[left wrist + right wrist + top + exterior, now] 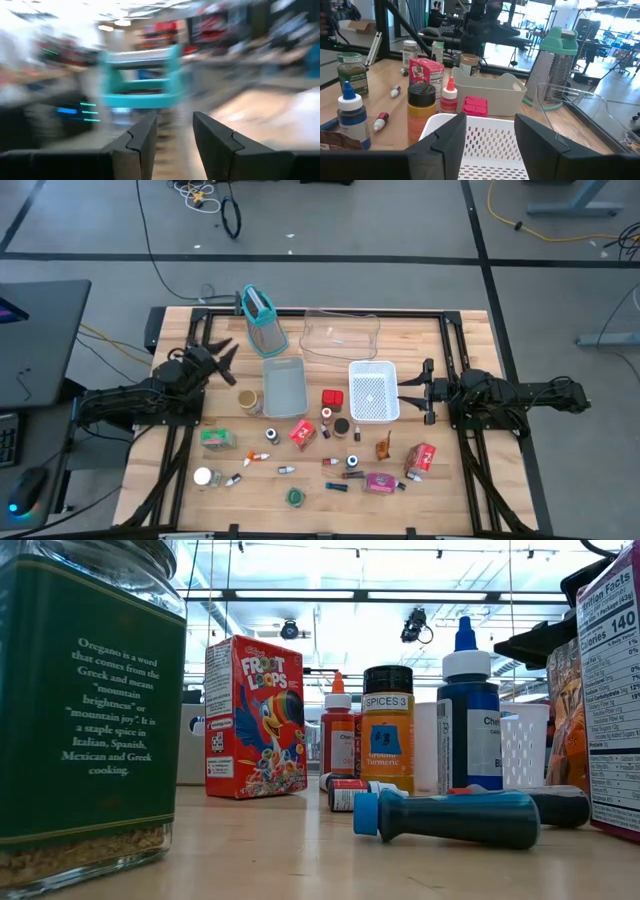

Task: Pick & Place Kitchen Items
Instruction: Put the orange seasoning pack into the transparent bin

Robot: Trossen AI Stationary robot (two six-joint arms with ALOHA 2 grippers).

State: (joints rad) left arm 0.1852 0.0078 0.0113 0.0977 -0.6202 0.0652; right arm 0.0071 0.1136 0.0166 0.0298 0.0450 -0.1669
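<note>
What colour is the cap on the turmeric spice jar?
Black, above an orange label on the turmeric jar; clearest in the low view.

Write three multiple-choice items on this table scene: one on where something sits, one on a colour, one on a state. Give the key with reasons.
1. Where does the white basket sit?
A. Just ahead of the right claw
B. Beside the left claw
C. Inside the grey bin

2. What colour is the rim of the upright grater?
A. Orange
B. Teal
C. Black

3. How does the blue food colouring bottle nearest the low camera lie?
A. Upright
B. On its side
C. Upside down in a tray

Key:
1 A: the high view shows it directly before the right claw.
2 B: its frame is teal from above.
3 B: it lies flat on the wooden table, cap sideways.
</note>
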